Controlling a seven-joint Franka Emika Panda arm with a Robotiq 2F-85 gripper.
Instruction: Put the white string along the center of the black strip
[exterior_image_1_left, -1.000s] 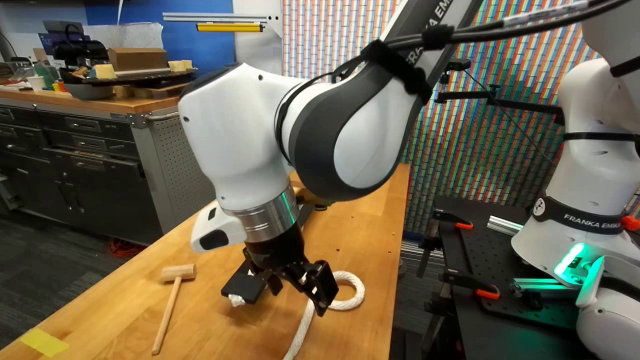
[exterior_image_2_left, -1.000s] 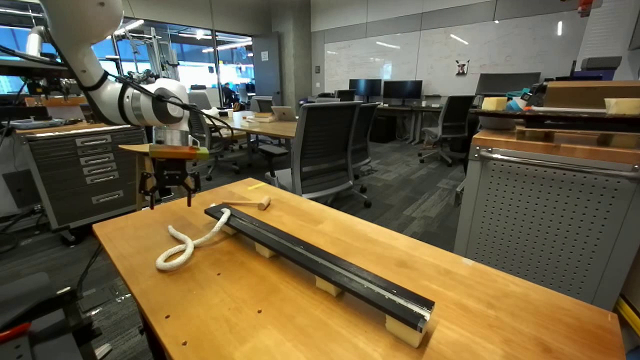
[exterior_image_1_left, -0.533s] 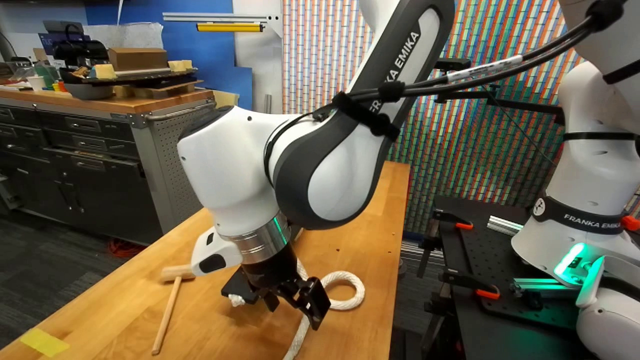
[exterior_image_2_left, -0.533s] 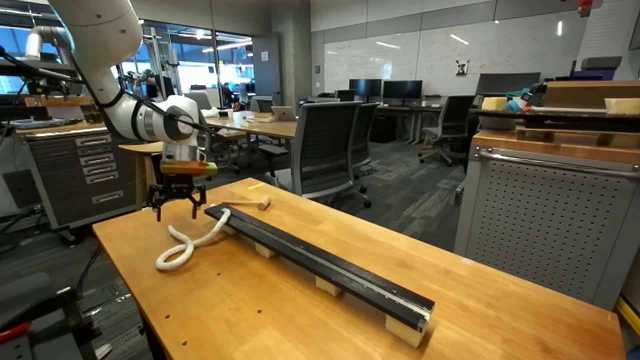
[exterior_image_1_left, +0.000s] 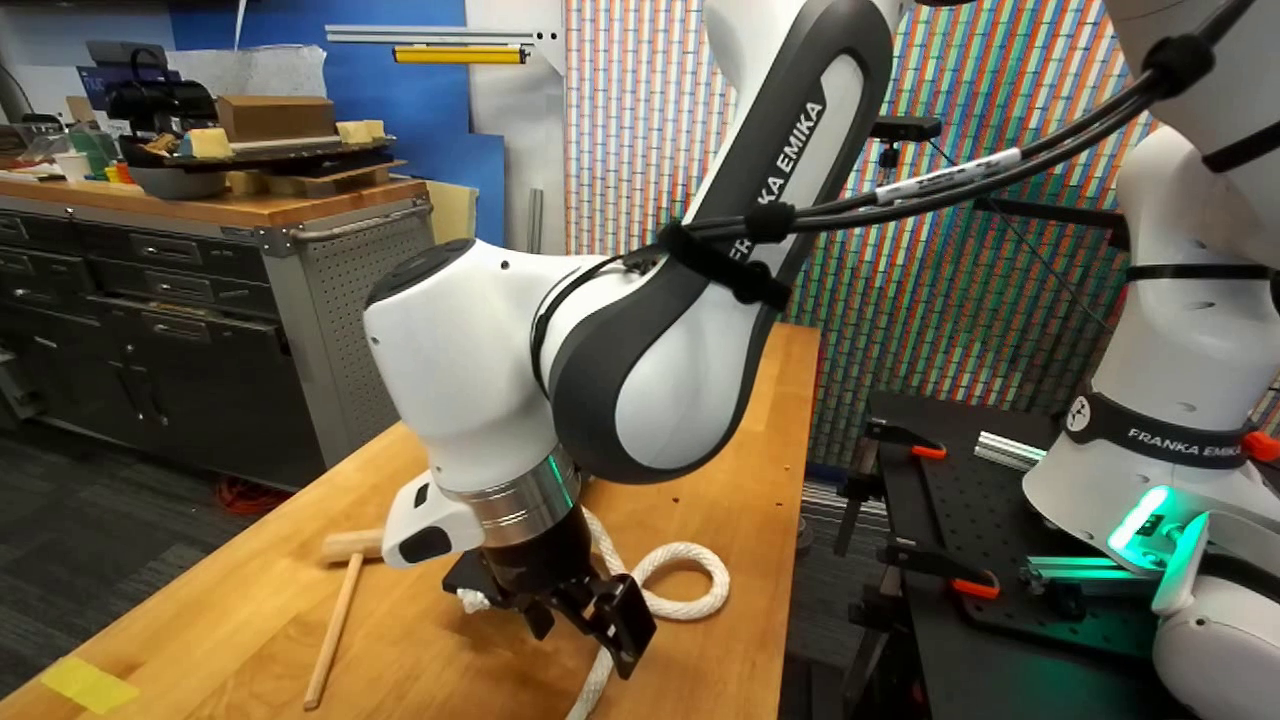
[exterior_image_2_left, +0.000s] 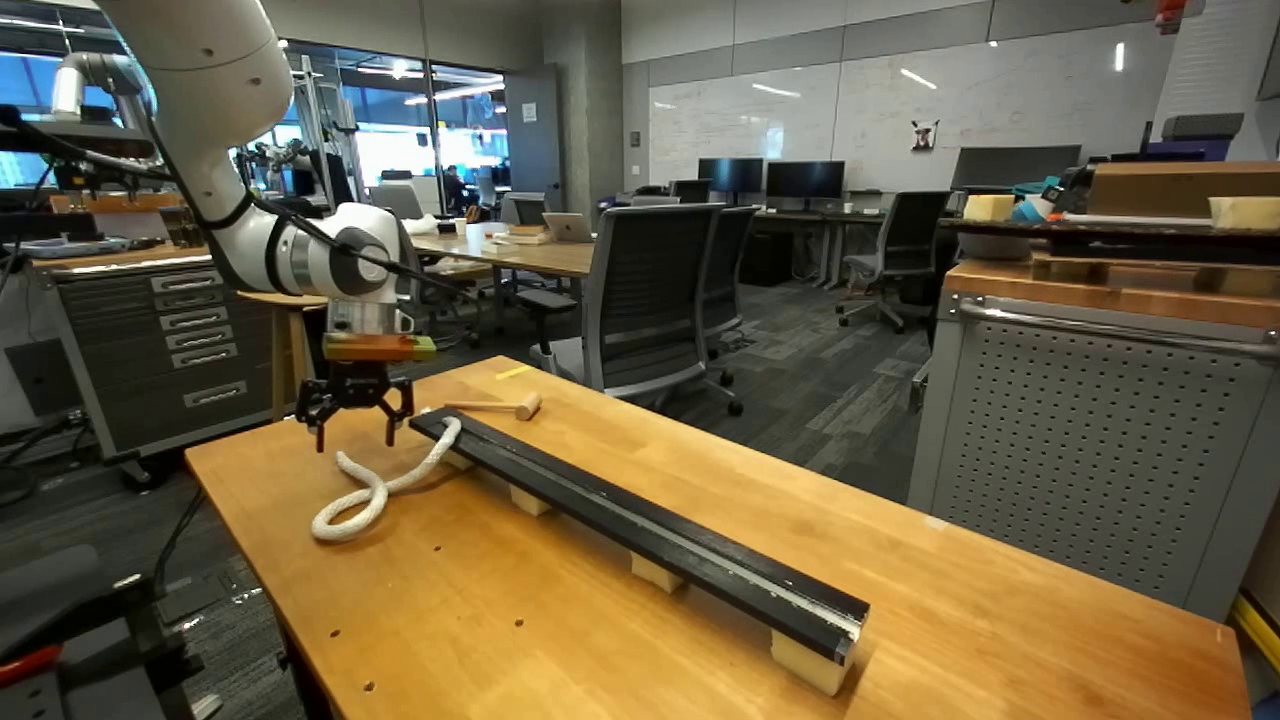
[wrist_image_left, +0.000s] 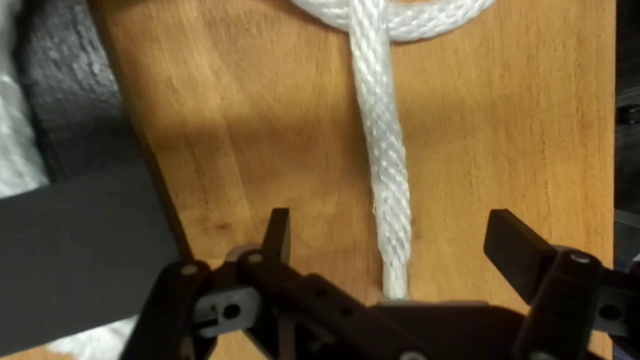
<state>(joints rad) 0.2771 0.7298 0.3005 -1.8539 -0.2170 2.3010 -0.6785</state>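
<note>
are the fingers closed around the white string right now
No, the wrist view shows the fingers standing apart, with wooden table showing between each of them and the white string.

In an exterior view I have windows (exterior_image_2_left: 400, 128) at ten o'clock, an office chair (exterior_image_2_left: 650, 295) at twelve, drawers (exterior_image_2_left: 140, 355) at nine.

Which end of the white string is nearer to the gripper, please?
The loose, narrow-tipped end on the wooden table: in the wrist view, the open gripper spans it. The frayed end is outside that span, at the black strip.
</note>
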